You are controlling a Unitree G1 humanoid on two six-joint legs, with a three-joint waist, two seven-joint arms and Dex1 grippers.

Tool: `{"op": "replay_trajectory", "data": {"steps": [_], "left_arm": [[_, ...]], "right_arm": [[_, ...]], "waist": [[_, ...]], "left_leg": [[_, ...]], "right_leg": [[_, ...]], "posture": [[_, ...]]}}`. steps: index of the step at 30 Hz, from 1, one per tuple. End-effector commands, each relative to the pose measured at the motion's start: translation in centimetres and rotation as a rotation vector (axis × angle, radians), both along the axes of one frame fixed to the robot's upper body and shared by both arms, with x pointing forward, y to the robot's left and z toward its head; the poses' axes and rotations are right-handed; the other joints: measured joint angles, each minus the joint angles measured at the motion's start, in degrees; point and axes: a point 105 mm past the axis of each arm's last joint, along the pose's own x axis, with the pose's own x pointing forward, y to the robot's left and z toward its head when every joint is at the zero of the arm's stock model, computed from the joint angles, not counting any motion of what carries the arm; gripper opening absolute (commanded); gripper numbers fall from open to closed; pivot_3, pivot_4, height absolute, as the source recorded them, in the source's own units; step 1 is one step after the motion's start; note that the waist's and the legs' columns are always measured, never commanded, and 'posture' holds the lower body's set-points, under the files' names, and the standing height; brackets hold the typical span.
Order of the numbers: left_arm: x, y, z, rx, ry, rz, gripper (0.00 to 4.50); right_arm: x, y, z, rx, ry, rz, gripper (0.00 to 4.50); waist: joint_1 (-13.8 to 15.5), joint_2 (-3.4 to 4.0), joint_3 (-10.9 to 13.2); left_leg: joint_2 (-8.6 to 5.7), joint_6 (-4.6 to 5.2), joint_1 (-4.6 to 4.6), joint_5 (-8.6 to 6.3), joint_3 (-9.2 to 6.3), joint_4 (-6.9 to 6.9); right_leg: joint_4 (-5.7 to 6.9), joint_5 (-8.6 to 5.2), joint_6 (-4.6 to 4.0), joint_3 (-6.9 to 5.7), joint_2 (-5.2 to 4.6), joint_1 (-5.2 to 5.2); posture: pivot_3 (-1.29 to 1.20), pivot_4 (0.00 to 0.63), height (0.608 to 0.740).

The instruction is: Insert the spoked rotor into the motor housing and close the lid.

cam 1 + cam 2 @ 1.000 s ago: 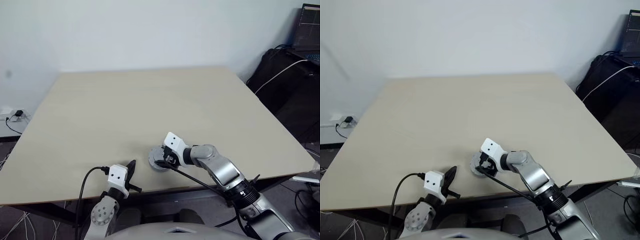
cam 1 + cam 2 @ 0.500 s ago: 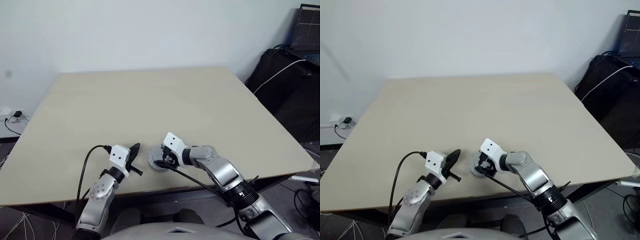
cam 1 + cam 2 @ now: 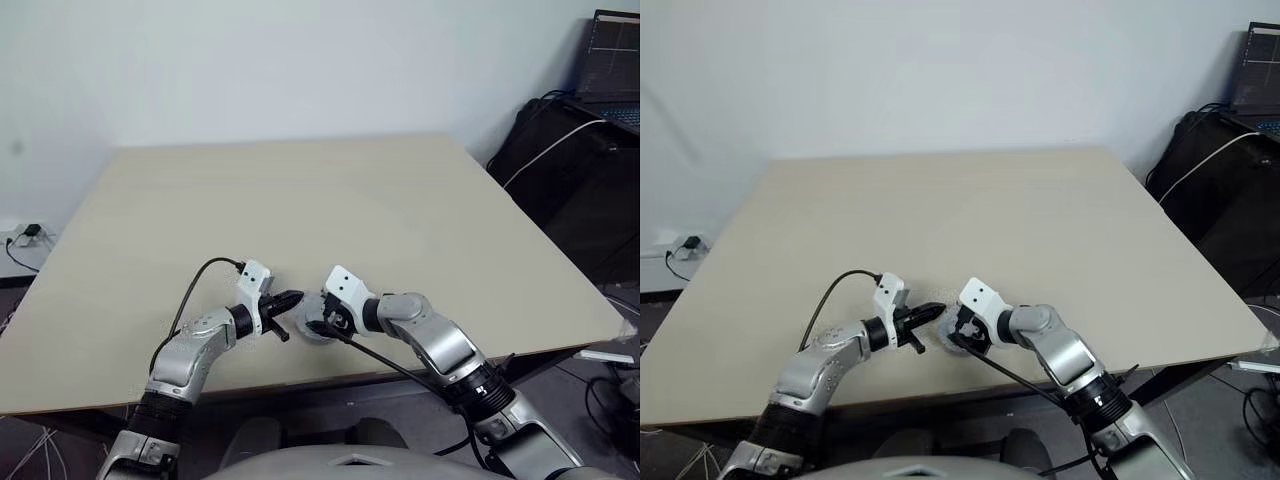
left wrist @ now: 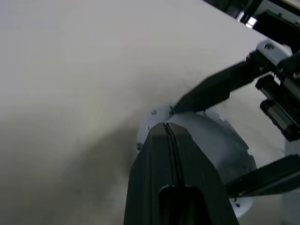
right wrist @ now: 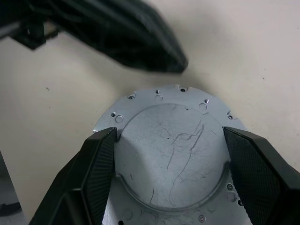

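Lower centre of the head view, near the front edge of the counter [image 3: 300,200]: lid [image 5: 173,154] sitting flat, silvery-grey disc with a raised round centre and a ring of small holes round the flange. Right pincer [image 5: 173,164] straddling that raised centre, one finger on each side, spread wide and apparently pressed against it, so gripping the lid by the look of it. Left pincer [image 4: 167,127] clenched tight with nothing between the fingers, tip poised just beside the lid's rim, right at the edge nearest the left arm. Rotor and copper windings nowhere on show, so most likely already under the lid, though impossible to confirm from here. Judging by that: insertion probably done, lid on top, closing step in hand. Left to do, presumably: seating or pressing the lid fully home, then letting go.
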Motion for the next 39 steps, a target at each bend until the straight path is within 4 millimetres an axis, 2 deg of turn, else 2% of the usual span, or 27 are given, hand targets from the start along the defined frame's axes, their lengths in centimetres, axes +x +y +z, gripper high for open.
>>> {"op": "replay_trajectory", "data": {"steps": [1,14,21,24,25,30,35,39], "left_arm": [[0.3,-0.7,0.9,-0.022,0.01,-0.067,0.0],[-0.1,-1.1,-1.0,0.09,0.094,-0.123,0.0],[-0.8,-1.6,-1.3,0.096,0.111,-0.15,0.0],[-0.9,-1.6,-1.4,0.1,0.114,-0.155,0.0],[-0.9,-1.6,-1.5,0.11,0.116,-0.158,0.0],[-1.2,-1.7,-1.7,0.116,0.12,-0.168,0.0],[-1.3,-1.8,-1.8,0.117,0.123,-0.174,0.0],[-1.4,-1.9,-1.9,0.118,0.124,-0.178,0.0]], "right_arm": [[-0.1,-1.8,-1.7,-0.082,0.043,-0.065,3.25],[-0.3,-1.8,-1.6,-0.087,0.032,-0.067,3.25],[-0.2,-1.8,-1.3,-0.076,0.021,-0.09,3.25],[-0.2,-2.4,-1.2,-0.087,0.017,-0.11,4.29],[-0.2,-2.6,-1.2,-0.093,0.017,-0.116,4.47],[-0.6,-4.0,-1.0,-0.106,0.024,-0.149,4.47],[-1.4,-4.7,0.0,-0.088,0.023,-0.153,4.47],[-3.3,-5.0,1.4,-0.039,0.052,-0.095,4.47]], "waist": [[0.06,-0.01,0.01],[0.1,-0.04,0.03],[0.16,-0.03,0.02],[0.18,-0.03,0.01],[0.2,-0.04,0.01],[0.52,-0.04,0.01],[0.74,-0.07,0.02],[0.98,-0.15,0.07]], "left_leg": [[0.0,0.0,0.0,0.0,-0.01,0.0],[0.0,-0.01,-0.01,-0.01,-0.05,-0.01],[0.0,-0.01,-0.01,-0.01,-0.08,-0.03],[-0.01,-0.03,-0.02,-0.03,-0.1,-0.04],[-0.01,-0.07,-0.02,-0.05,-0.1,-0.04],[-0.06,-0.04,-0.07,-0.06,-0.14,-0.06],[-0.1,-0.01,-0.12,-0.08,-0.16,-0.06],[-0.1,0.01,-0.17,-0.09,-0.18,-0.06]], "right_leg": [[0.0,0.0,0.0,0.0,0.0,0.0],[-0.02,0.0,-0.01,0.01,-0.07,-0.01],[-0.02,-0.01,-0.01,0.0,-0.15,-0.01],[-0.05,-0.01,-0.01,0.0,-0.33,-0.01],[-0.06,-0.01,-0.01,-0.01,-0.4,-0.01],[-0.11,-0.03,0.0,-0.07,-0.48,-0.01],[-0.15,-0.05,0.04,-0.11,-0.54,-0.01],[-0.17,-0.09,0.09,-0.15,-0.55,-0.03]], "posture": [[0.0,0.0,0.74],[0.0,0.0,0.74],[0.0,0.0,0.74],[0.0,0.0,0.74],[0.0,0.0,0.74],[0.0,0.0,0.74],[0.0,0.0,0.74],[0.0,0.0,0.74]]}}
